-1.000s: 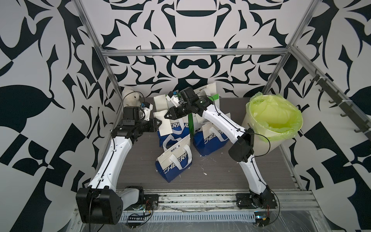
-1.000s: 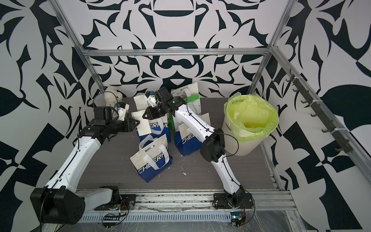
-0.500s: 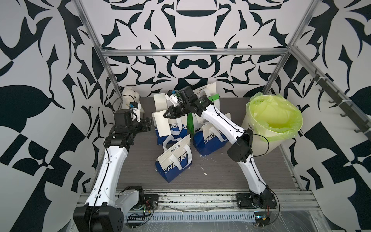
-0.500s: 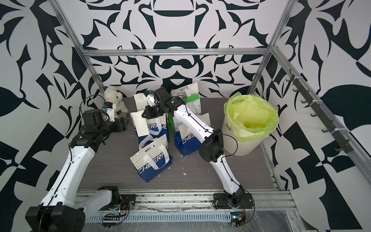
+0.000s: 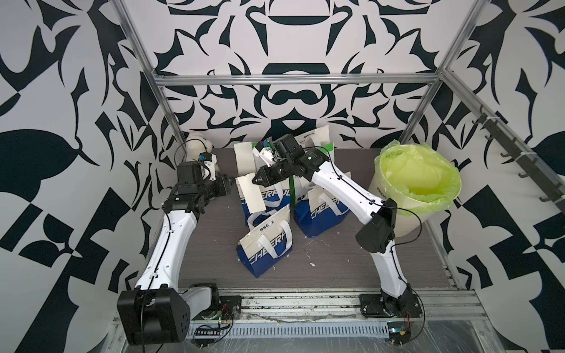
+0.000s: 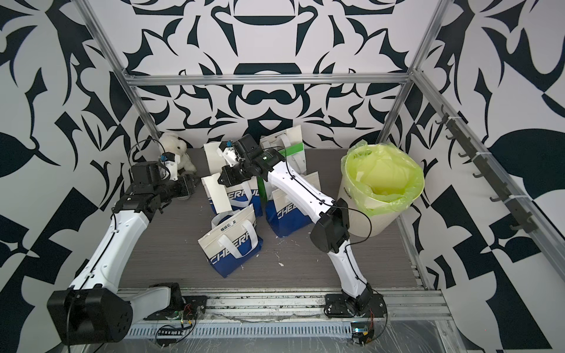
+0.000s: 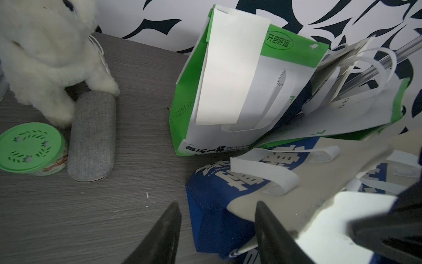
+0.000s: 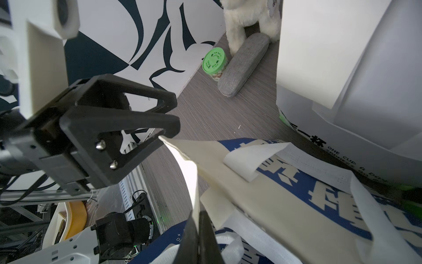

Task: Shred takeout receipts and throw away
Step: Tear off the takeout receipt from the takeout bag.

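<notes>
Mid-shred, our right jaws pinch a takeout receipt (image 5: 252,195) by the blue bag (image 5: 276,195); our left jaws stand part-open, empty, beside it; next, we judge, they must clamp its edge and tear.

CHEERFUL runs in slanted capitals across the near blue-and-white bag (image 5: 264,244), partly crossed by its handles. The small dark Chinese line above it I cannot make out. The far bag (image 5: 276,195) carries the same word, just right of the takeout receipt (image 5: 250,195) pinched in my right hand (image 5: 255,181). The right bag (image 5: 321,211) shows only the first letters, CHEE. In the left wrist view the green-and-white bag (image 7: 296,75) reads 开启好运 in an oval on its green top band. Along its bottom edge stand 每天一杯 and ONE CUP A, cut off there. The lettering on the bin (image 5: 385,201) is too small to read.
</notes>
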